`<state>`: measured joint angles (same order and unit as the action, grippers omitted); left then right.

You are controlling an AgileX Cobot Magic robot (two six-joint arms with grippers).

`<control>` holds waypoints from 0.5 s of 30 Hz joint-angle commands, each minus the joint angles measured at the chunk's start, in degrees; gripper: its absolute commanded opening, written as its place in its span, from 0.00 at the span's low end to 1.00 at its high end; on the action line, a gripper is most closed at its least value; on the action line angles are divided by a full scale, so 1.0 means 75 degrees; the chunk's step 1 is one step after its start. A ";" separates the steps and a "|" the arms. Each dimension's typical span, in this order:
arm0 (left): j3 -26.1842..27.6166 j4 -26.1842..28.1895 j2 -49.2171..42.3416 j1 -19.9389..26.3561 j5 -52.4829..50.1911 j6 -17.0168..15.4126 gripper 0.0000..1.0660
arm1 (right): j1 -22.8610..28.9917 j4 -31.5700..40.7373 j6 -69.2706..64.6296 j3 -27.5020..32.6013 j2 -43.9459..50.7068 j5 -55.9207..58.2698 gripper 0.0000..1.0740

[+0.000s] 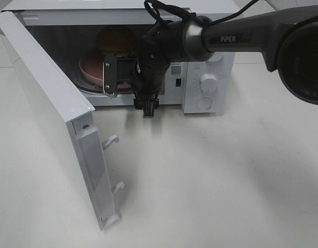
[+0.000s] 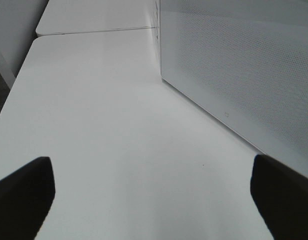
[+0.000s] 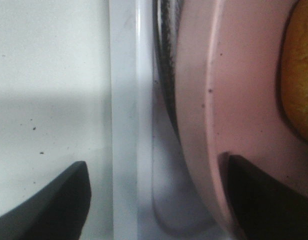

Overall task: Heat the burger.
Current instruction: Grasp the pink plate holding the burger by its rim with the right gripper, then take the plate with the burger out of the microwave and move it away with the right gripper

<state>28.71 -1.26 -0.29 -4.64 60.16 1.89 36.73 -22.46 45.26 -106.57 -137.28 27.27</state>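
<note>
Right arm (image 1: 283,39) cut off, its end effector (image 1: 111,77) apart, half-hiding burger (image 1: 116,40) on pink plate (image 1: 92,70) inside microwave (image 1: 208,82)

Burger (image 1: 116,39) bun glossy; plate (image 3: 204,100) smooth pink, slight sheen; microwave (image 1: 208,82) smooth white; table (image 1: 216,175) matt white.

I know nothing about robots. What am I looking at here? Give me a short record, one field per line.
Appliance: white microwave on a white table
Door: microwave door swung wide open
Food: burger on a pink plate, both inside the microwave
Right gripper: at the microwave's opening, jaws apart astride the plate's near rim, which one finger overlaps
Left gripper: open over bare table beside the door, holding nothing
Task stage: burger is in, door not yet closed
</note>
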 commanded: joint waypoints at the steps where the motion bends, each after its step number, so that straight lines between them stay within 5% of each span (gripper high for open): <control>1: -0.0023 0.0008 -0.0176 0.0008 -0.0076 0.0000 0.94 | -0.0031 0.0015 -0.0046 -0.0031 0.0115 0.0206 0.55; 2: -0.0023 0.0008 -0.0176 0.0008 -0.0076 0.0000 0.94 | -0.0031 0.0015 -0.0046 -0.0031 0.0130 0.0260 0.45; 5: -0.0023 0.0008 -0.0176 0.0008 -0.0076 0.0000 0.94 | -0.0031 0.0069 -0.0046 -0.0031 0.0153 0.0290 0.39; 7: -0.0023 0.0008 -0.0176 0.0008 -0.0076 0.0000 0.94 | -0.0031 0.0390 -0.0046 -0.0031 0.0252 0.0420 0.16; 10: -0.0023 0.0008 -0.0176 0.0008 -0.0076 0.0000 0.94 | -0.0031 0.0405 -0.0046 -0.0031 0.0351 0.0581 0.01; 15: -0.0023 0.0008 -0.0176 0.0008 -0.0076 0.0000 0.94 | -0.0023 0.0649 0.0153 -0.0031 0.0596 0.0871 0.00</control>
<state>28.71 -1.32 -0.29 -4.64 60.16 1.89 37.18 -19.31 46.58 -106.74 -134.47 30.08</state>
